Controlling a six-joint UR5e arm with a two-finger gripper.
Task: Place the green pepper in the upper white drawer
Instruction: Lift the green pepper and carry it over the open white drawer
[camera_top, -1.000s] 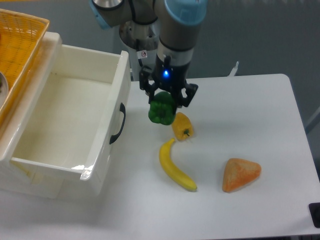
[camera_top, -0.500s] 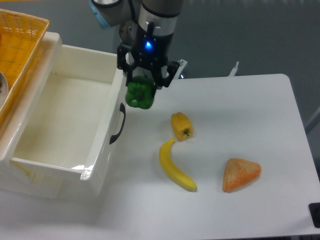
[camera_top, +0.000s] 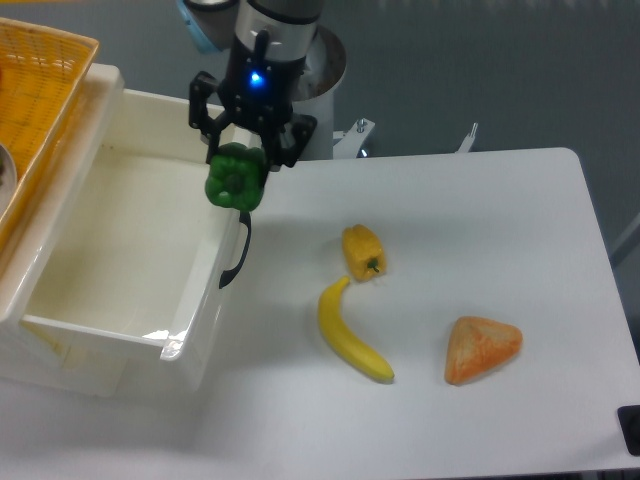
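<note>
One gripper (camera_top: 243, 150) is all we are working with, and its two fingers are clamping the green pepper (camera_top: 236, 178) from either side, holding it in the air. We are seeing the pepper hanging directly over the front panel of the upper white drawer (camera_top: 120, 340), right at the rim where the panel meets the open cavity, so part of it is lying over the drawer's inside and part over the panel's top edge. It is not touching the drawer as far as we can tell. A blue light is glowing on the wrist above the fingers.

We are seeing the drawer standing pulled open at the left edge of the tabletop (camera_top: 480, 210), its curved black handle (camera_top: 238, 252) facing the table's middle, just below the hanging pepper. An orange wicker basket (camera_top: 30, 90) is sitting at the far left corner, above and behind the drawer.

Out on the tabletop, a yellow pepper (camera_top: 363, 252) is lying near the middle, and a banana (camera_top: 350, 333) is lying just beside it toward the near edge. An orange wedge-shaped item (camera_top: 482, 349) is resting well apart from them, toward the near right corner.
</note>
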